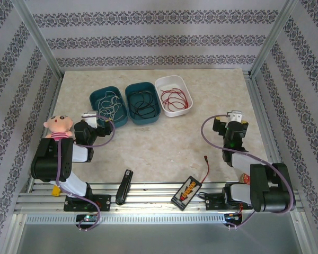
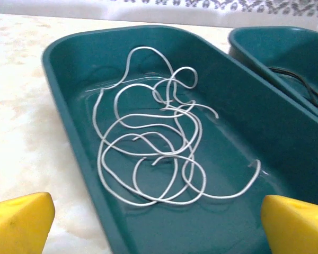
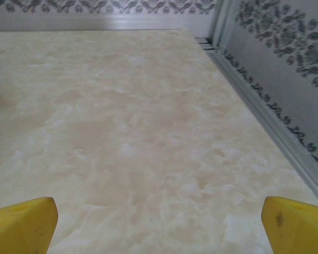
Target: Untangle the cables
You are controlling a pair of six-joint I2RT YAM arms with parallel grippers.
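The three cables lie apart, each in its own tray at the back of the table. The white cable [image 1: 110,103] is coiled loosely in the left teal tray [image 1: 91,98]. The black cable [image 1: 143,106] lies in the middle teal tray [image 1: 127,95], and the red cable [image 1: 176,98] in the white tray [image 1: 158,87]. My left gripper [image 1: 91,117] hovers at the near end of the left tray, open, with the white cable [image 2: 153,148] ahead of its yellow fingertips [image 2: 21,219]. My right gripper [image 1: 235,115] is open over bare table at the right, nothing between its fingers [image 3: 294,222].
A doll [image 1: 59,126] lies by the left arm. A black-and-yellow box [image 1: 187,191] with a short red lead [image 1: 206,168] and a black bar-shaped object [image 1: 124,186] lie at the near edge. Metal frame rails [image 3: 265,121] and patterned walls close in the table.
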